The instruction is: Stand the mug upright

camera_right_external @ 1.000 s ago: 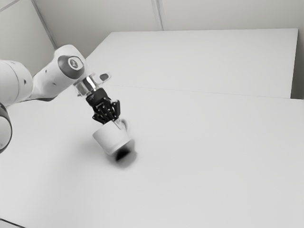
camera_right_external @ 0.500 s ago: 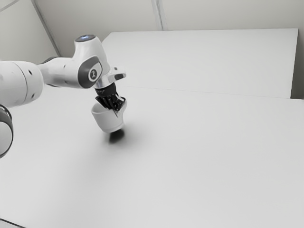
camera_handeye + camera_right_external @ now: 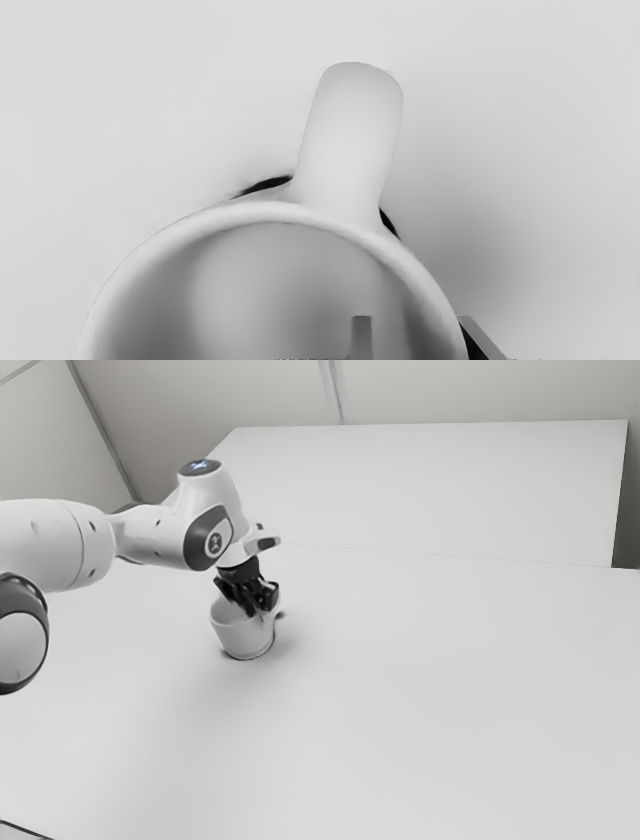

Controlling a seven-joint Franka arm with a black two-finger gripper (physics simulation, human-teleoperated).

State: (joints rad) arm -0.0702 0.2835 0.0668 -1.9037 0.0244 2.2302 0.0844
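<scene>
While the tool [image 3: 263, 614] partly hides it, the pale mug [image 3: 243, 639] seems upright.

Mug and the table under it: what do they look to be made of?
Mug: probably ceramic, smooth satin white. Signs: thick rounded rim, handle blending into the wall, soft shading without sharp glints. Matte plastic can't be ruled out.

Table: maybe laminate or painted board, matte pale grey. Signs: even tone, no grain, only soft shadows.
</scene>
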